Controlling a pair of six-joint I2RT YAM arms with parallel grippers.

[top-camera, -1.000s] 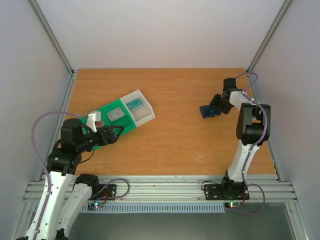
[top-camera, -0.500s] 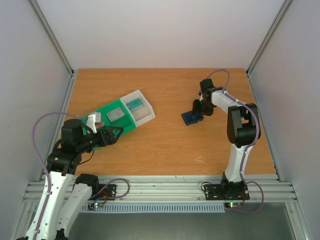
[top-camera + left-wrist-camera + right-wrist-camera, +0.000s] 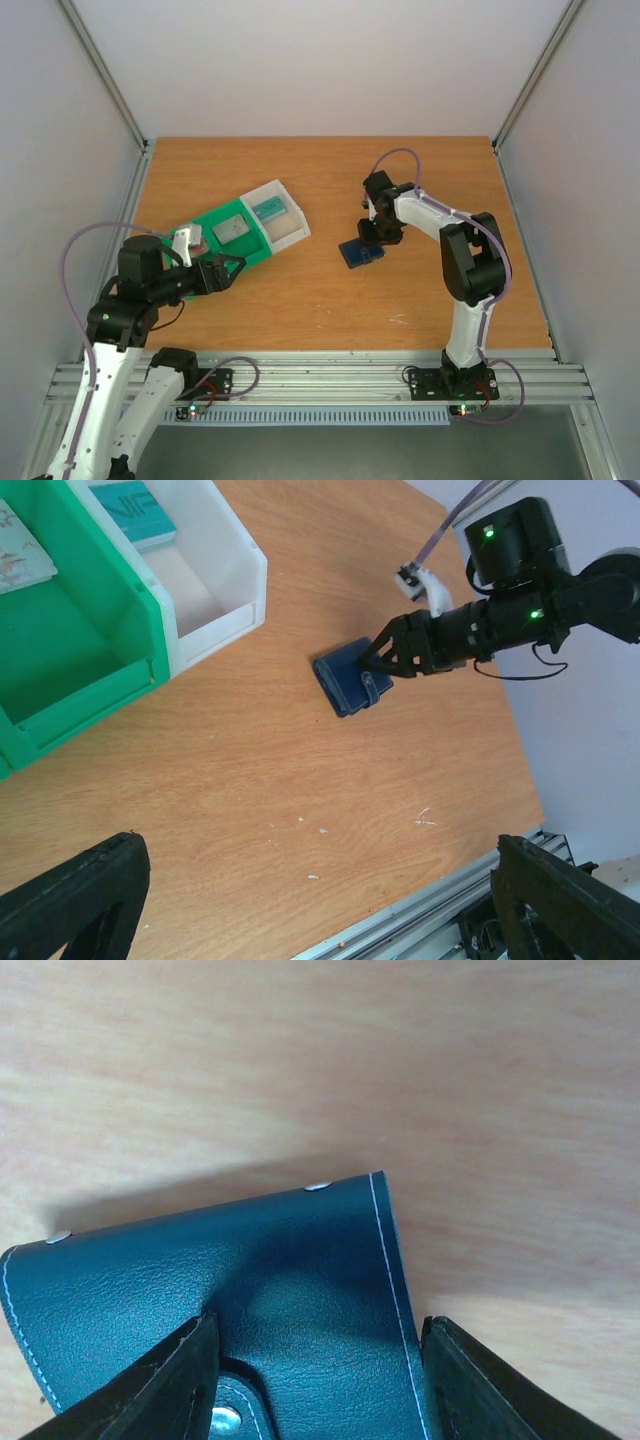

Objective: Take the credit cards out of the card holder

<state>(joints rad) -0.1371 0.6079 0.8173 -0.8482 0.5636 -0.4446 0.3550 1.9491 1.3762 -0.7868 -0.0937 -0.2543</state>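
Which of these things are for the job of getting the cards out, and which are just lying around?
For the job:
- card holder

Just there:
- small teal box
- small grey packet
- green-and-white tray that both lie in
- table

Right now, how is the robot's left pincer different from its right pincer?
The left pincer gapes wide open; the right pincer is closed on the dark blue card holder. The left pincer is empty and sits by the green bin; the right pincer is near the middle of the table. Both are black.
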